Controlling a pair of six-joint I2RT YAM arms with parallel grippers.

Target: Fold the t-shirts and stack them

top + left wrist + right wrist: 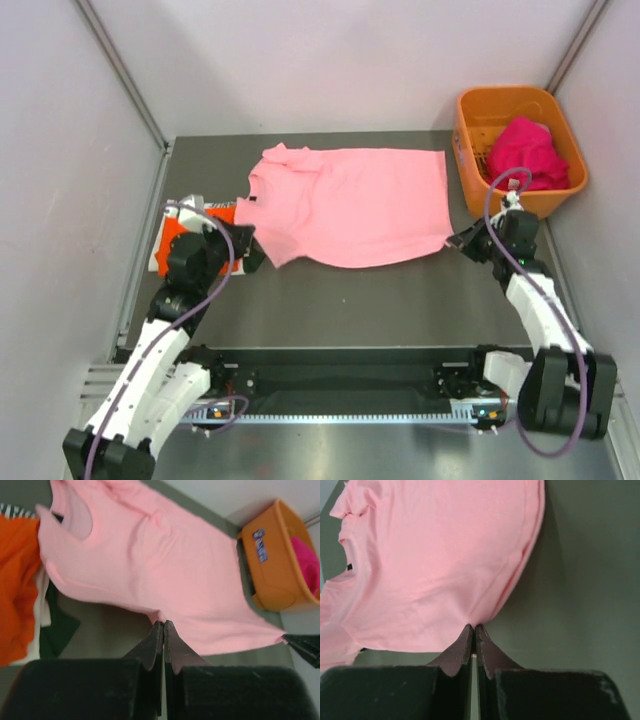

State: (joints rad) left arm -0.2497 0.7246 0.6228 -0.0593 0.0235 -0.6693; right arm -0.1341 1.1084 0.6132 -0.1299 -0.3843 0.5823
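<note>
A light pink t-shirt (350, 205) lies spread across the middle of the dark table, its neck to the left. My left gripper (260, 258) is shut on its near left edge (164, 622), and the cloth is pinched between the tips. At the near right corner of the hem, my right gripper (452, 240) is shut on the shirt, pulling it into a small peak (472, 626). Further t-shirts lie piled at the left: a bright orange one (180, 236) on top, with white and dark green cloth (57, 630) under it. A magenta t-shirt lies in the basket.
An orange plastic basket (468, 140) stands at the back right corner, close behind the right arm. White walls with metal rails close in the table on the left, right and back. Bare table (380, 300) lies between the pink shirt and the arm bases.
</note>
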